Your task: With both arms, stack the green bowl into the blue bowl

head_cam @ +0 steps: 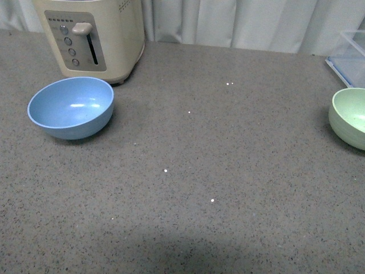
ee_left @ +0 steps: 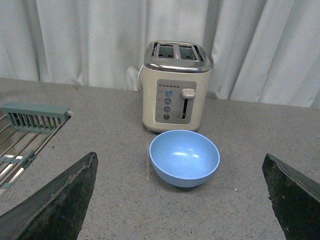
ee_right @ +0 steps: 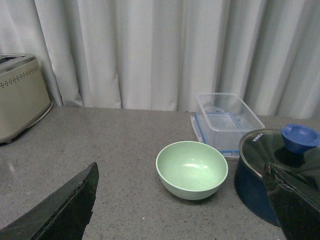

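The blue bowl (head_cam: 71, 107) stands upright and empty at the left of the counter, in front of a toaster. The green bowl (head_cam: 349, 117) stands upright at the right edge, partly cut off by the front view. Neither arm shows in the front view. In the left wrist view the blue bowl (ee_left: 184, 157) lies ahead of my open left gripper (ee_left: 182, 200), apart from both fingers. In the right wrist view the green bowl (ee_right: 192, 169) lies ahead of my open right gripper (ee_right: 185, 205), also untouched.
A cream toaster (head_cam: 91, 37) stands right behind the blue bowl. A clear plastic container (ee_right: 225, 121) sits behind the green bowl, and a dark blue pot with a glass lid (ee_right: 280, 170) stands close beside it. A dish rack (ee_left: 25, 135) lies near the left gripper.
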